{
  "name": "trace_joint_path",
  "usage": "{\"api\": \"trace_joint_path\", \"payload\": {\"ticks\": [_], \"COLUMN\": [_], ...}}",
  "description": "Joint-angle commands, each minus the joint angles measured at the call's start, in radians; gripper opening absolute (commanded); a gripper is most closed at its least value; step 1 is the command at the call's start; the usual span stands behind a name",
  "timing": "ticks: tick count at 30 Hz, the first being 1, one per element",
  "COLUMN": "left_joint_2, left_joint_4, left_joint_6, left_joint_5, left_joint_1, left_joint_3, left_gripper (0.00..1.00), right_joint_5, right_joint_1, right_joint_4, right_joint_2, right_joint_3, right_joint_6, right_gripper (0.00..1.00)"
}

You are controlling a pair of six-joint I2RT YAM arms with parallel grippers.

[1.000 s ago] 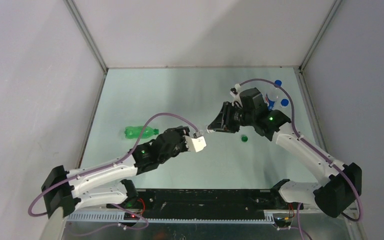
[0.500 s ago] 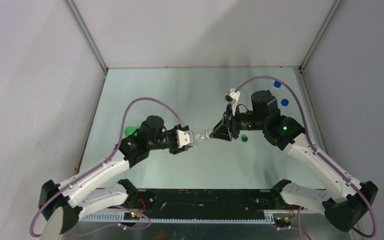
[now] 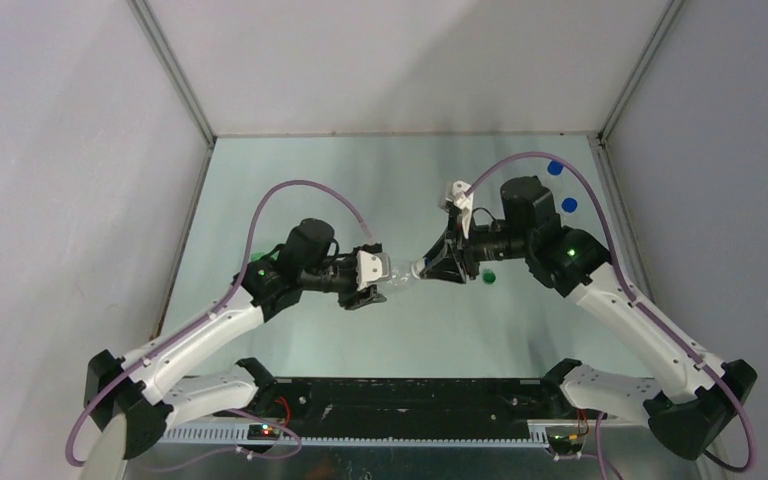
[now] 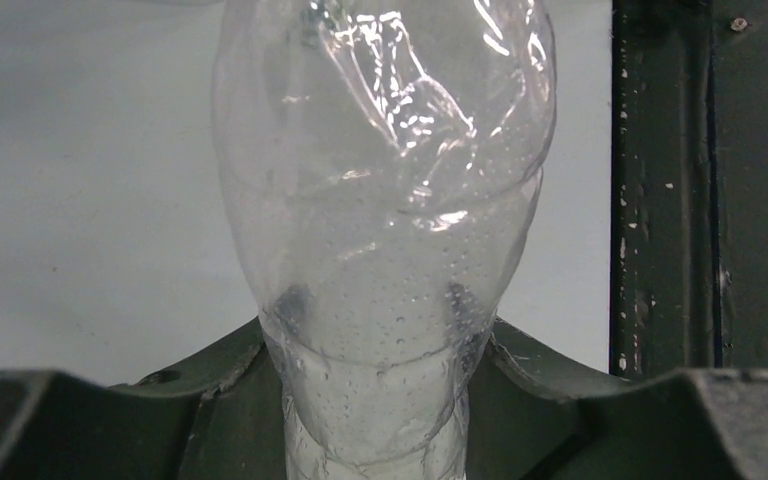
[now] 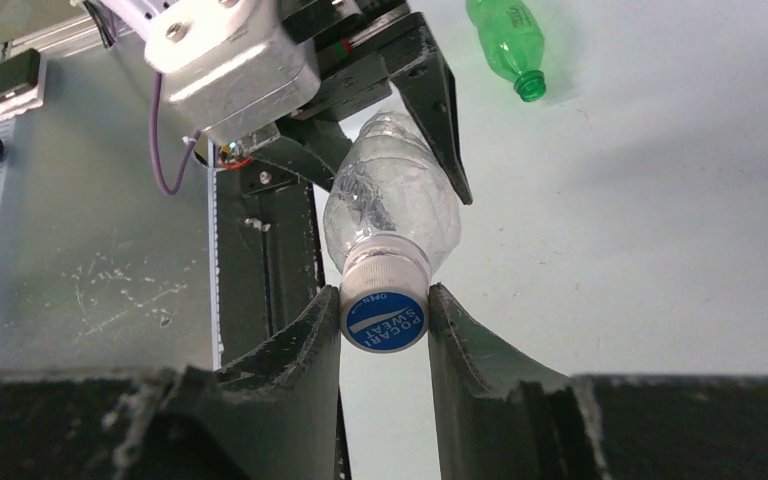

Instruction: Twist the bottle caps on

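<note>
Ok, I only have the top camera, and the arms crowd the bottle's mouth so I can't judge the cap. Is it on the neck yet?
Observer: Yes. The right wrist view shows the white cap sitting on the neck of the clear bottle, pinched between the fingers of the right gripper.
Operator: And the bottle's other end?
Observer: The left gripper has its jaws pressed against both sides of the bottle's body.
Operator: I've lost the green bottle behind the left arm.
Observer: The green bottle lies on its side on the table, its mouth open, with no cap on it.
</note>
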Motion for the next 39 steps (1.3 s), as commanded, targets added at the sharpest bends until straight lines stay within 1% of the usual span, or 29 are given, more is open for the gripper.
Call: {"api": "trace_joint_path", "payload": {"ticks": [1,5,8,12,15,20,24,27,30,33,35,39], "left_joint_2": [-0.064,-0.066,-0.052,-0.048,-0.051,-0.05,-0.032,-0.029,-0.036,-0.049,-0.048,-0.034], "left_joint_4": [0.302,0.398,0.43,0.434,0.427,0.432,0.363,0.35,0.385,0.471,0.5,0.489], "left_joint_6": [-0.061,-0.133,-0.141,-0.094,-0.067,-0.056,-0.054,-0.052,-0.042,-0.033,-0.022,-0.022], "left_joint_5": [0.014,-0.083,-0.117,-0.152,-0.175,-0.212,-0.247,-0.293,-0.35,-0.392,-0.419,-0.488], "left_joint_1": [-0.024,-0.041,-0.061,-0.072,-0.078,-0.097,-0.104,-0.106,-0.113,-0.132,-0.152,-0.172], "left_joint_3": [0.009,-0.021,-0.023,-0.033,-0.035,-0.033,-0.002,0.002,-0.019,-0.063,-0.078,-0.074], "left_gripper": [0.0,0.0,0.0,0.0,0.0,0.0,0.0,0.0,0.0,0.0,0.0,0.0], "right_joint_5": [0.038,0.13,0.139,0.148,0.179,0.25,0.289,0.302,0.313,0.332,0.34,0.375], "right_joint_1": [0.035,0.04,0.04,0.041,0.04,0.041,0.061,0.056,0.046,0.045,0.048,0.046], "right_joint_4": [-0.013,0.011,0.028,-0.005,-0.082,-0.134,-0.166,-0.18,-0.18,-0.164,-0.154,-0.144], "right_joint_2": [0.083,0.11,0.119,0.138,0.163,0.204,0.212,0.218,0.228,0.245,0.254,0.249], "right_joint_3": [0.046,0.063,0.065,0.092,0.134,0.166,0.182,0.183,0.183,0.182,0.182,0.183], "right_joint_6": [0.115,0.258,0.343,0.383,0.4,0.498,0.469,0.463,0.513,0.613,0.671,0.714], "right_gripper": [0.0,0.0,0.0,0.0,0.0,0.0,0.0,0.0,0.0,0.0,0.0,0.0]}}
